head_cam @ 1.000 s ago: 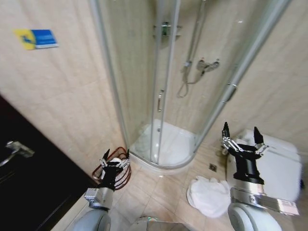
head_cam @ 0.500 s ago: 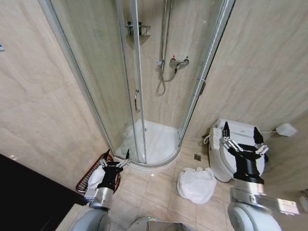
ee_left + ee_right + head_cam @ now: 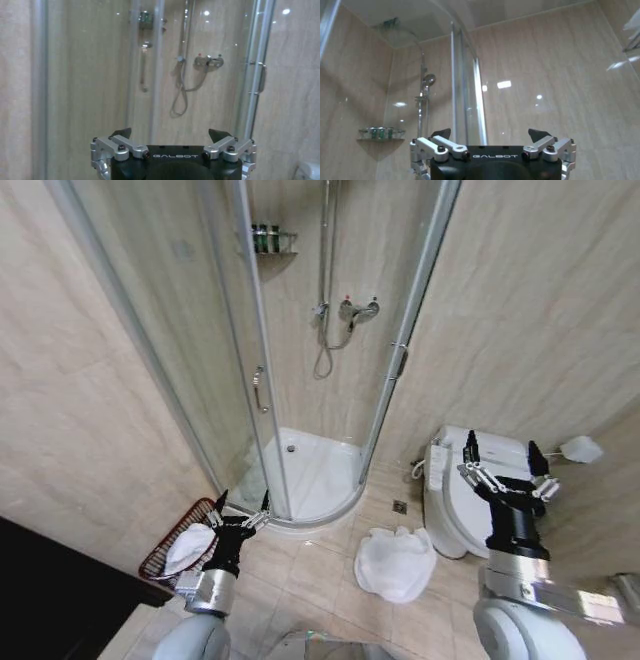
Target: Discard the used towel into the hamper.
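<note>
Camera swung right since before; my left gripper (image 3: 240, 508) hangs by the hamper (image 3: 160, 552), right gripper (image 3: 498, 461) above the toilet, both fingers wide, holding nothing

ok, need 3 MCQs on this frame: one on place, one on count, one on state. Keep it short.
1. Where does the white towel lie?
A. in the shower tray
B. on the floor tiles beside the toilet
C. on the toilet lid

2. How many grippers are raised in the head view?
A. two
B. one
C. none

3. What state is the hamper in?
A. tipped over
B. empty
C. upright with white cloth inside

Answers:
1 B: the towel is heaped on the tiles between shower and toilet.
2 A: left gripper and right gripper are both up, open and empty.
3 C: it stands by the wall with white fabric in it.
</note>
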Robot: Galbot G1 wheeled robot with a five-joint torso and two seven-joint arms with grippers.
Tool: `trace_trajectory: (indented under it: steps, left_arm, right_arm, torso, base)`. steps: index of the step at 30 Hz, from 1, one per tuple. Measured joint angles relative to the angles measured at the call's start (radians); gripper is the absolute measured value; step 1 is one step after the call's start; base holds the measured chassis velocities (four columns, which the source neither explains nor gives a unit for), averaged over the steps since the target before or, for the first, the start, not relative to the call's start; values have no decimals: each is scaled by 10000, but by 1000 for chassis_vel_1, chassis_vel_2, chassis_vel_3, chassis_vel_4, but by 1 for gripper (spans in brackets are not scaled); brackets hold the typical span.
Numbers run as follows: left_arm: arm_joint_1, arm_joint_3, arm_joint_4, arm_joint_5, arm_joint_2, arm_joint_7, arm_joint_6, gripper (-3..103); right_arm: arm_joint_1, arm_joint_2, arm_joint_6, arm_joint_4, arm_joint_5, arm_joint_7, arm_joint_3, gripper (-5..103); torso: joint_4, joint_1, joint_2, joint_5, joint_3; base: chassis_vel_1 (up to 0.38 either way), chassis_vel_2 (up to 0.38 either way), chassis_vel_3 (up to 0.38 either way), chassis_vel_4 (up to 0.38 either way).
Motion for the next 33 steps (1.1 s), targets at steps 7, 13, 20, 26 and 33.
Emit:
trace_trajectory:
  steps: [7,13,20,26,33]
  left_arm:
    - [0,0,0,0,0,0,0,100]
    - [-1,6,0,0,-9,7,0,100]
    - [1,1,0,0,-5,3,0,100]
    - [1,-2,0,1,4,-1,0,100]
    - [0,0,0,0,0,-2,0,100]
  right_arm:
    - [86,-85,157,0,68,-2,5,100]
    - [173,-188,296,-70,59,2,5,100]
    - [199,-199,301,-91,-28,-47,-25,100]
    - [186,-178,317,-91,-45,-84,-38,100]
    - [177,-90,430,-302,-120,-98,-38,100]
  torso:
    - [1,1,0,0,0]
    - [0,2,-1,13,1]
    - [4,-70,-158,-10,-84]
    - [-1,-222,-500,-3,-266]
    - [1,-479,-1061,3,-560]
  base:
    - [-303,-299,302,306]
    - [-302,-296,328,251]
    - [-41,-112,92,44]
    - [84,46,-58,-22]
    - [13,18,-5,-10]
